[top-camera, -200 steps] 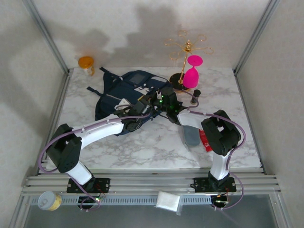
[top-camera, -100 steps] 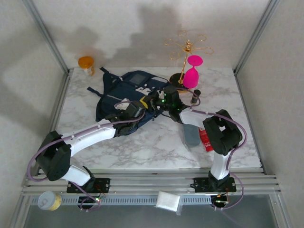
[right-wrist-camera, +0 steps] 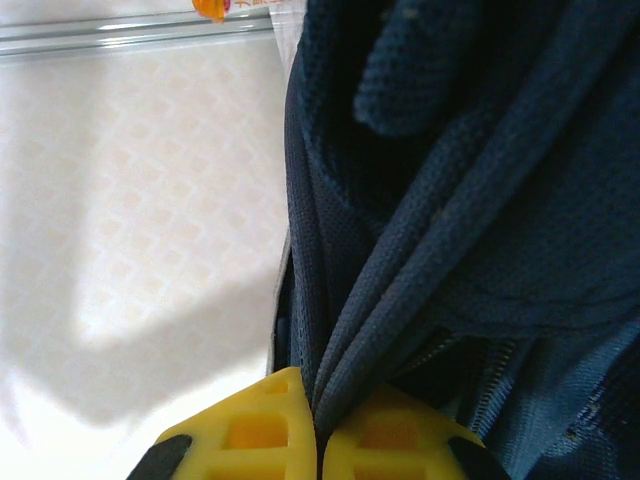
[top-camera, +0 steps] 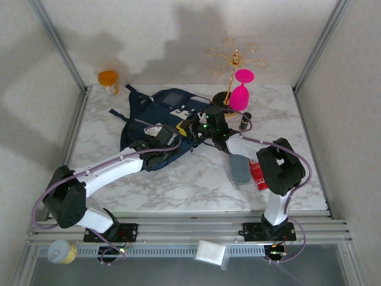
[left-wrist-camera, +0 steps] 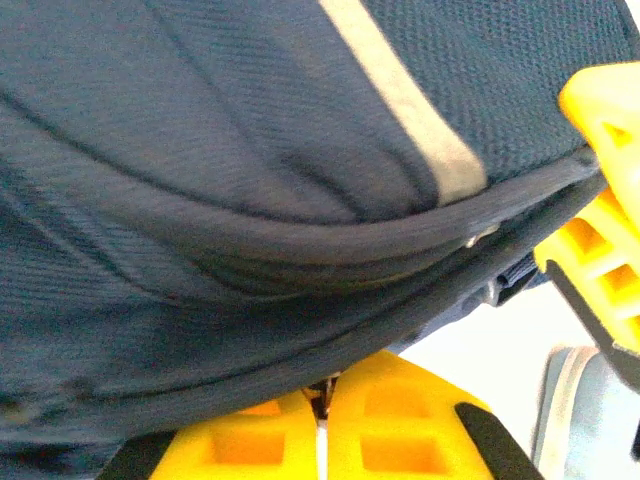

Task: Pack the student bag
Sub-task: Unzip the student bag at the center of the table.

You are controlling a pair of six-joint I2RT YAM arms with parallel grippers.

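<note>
The student bag (top-camera: 156,112), navy with light patches, lies at the back left of the marble table (top-camera: 178,185). My left gripper (top-camera: 178,131) is at its near right edge, beside my right gripper (top-camera: 196,127). In the left wrist view the yellow fingers (left-wrist-camera: 400,420) are shut on a small piece at the bag's (left-wrist-camera: 250,150) zipped rim, and the left gripper (left-wrist-camera: 322,396) sits just under that rim. The right gripper's yellow finger (left-wrist-camera: 600,200) shows at the right there. In the right wrist view my right gripper (right-wrist-camera: 319,412) is shut on a fold of the bag's (right-wrist-camera: 480,200) navy fabric.
A pink glass (top-camera: 240,93) and a gold wire rack (top-camera: 233,59) stand behind the right arm, with a small dark bottle (top-camera: 244,120) beside them. A grey case (top-camera: 240,169) and a red item (top-camera: 257,176) lie at the right. An orange cup (top-camera: 108,78) sits at the back left.
My left gripper has turned almost in place at the bag's near edge. The right gripper has kept its hold and barely moved.
</note>
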